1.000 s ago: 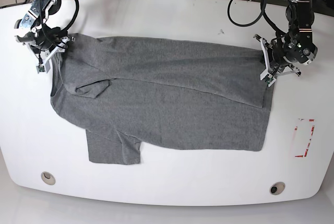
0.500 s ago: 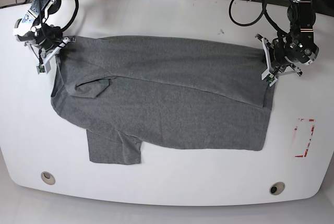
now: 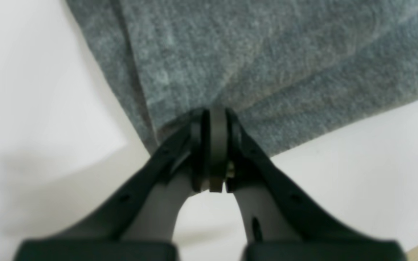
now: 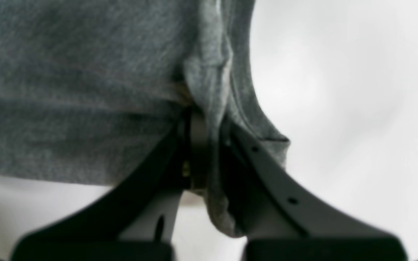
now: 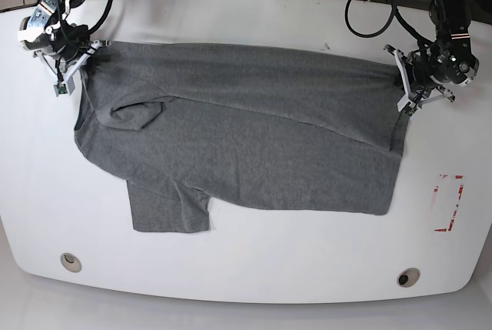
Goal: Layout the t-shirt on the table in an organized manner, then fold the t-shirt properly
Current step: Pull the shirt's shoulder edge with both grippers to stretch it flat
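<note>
Both hands were well above the tabletop (image 5: 246, 15): left hand (image 5: 405, 90) and right hand (image 5: 73, 65) each pinched opposite far corners of the t-shirt (image 5: 238, 138), spread between them.

The t-shirt (image 5: 238, 134) lies spread across the table (image 5: 254, 276), a sticker (image 5: 448, 203) to its right.

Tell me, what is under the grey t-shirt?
The t-shirt lies on the white table, which shows bare all around it. Its far edge is folded over, so shirt lies under shirt there. Whatever else is beneath is covered and cannot be seen.
</note>
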Controlling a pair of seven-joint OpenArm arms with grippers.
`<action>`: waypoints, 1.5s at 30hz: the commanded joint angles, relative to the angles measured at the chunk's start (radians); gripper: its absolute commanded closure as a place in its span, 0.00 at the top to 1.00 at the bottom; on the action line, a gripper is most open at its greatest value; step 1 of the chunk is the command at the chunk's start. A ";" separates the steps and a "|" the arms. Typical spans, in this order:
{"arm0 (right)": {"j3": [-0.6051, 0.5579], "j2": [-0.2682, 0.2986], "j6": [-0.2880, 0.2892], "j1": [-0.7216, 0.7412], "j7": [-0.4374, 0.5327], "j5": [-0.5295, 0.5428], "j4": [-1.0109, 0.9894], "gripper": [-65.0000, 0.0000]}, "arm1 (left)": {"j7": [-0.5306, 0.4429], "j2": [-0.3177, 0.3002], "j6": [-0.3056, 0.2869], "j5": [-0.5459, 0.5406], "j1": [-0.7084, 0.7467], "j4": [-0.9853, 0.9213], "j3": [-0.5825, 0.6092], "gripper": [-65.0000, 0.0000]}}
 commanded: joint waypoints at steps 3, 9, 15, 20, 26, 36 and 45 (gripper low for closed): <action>0.008 0.017 -0.009 -0.045 -0.024 -0.037 0.064 0.00 | 0.097 -0.015 0.003 0.082 0.082 0.046 -0.030 0.00; 0.010 0.014 -0.009 -0.105 -0.061 -0.037 0.124 0.00 | 0.099 -0.015 0.003 0.082 0.174 0.143 -0.064 0.00; 0.013 0.016 -0.009 -0.162 -0.067 -0.037 0.175 0.00 | 0.100 -0.015 0.003 0.082 0.273 0.220 -0.101 0.00; 0.011 0.016 -0.009 -0.191 -0.067 -0.037 0.189 0.00 | 0.100 -0.015 0.003 0.080 0.304 0.226 -0.124 0.00; 0.008 0.014 -0.009 -0.196 -0.067 -0.037 0.189 0.01 | 0.100 -0.015 0.003 0.079 0.306 0.226 -0.130 0.00; 0.013 0.014 -0.009 -0.179 -0.082 -0.037 0.210 0.71 | 0.102 -0.015 0.003 0.079 0.296 0.276 -0.128 0.40; 0.013 0.014 -0.009 -0.176 -0.087 -0.035 0.338 0.83 | 0.126 -0.015 0.003 0.075 0.283 0.356 -0.130 0.52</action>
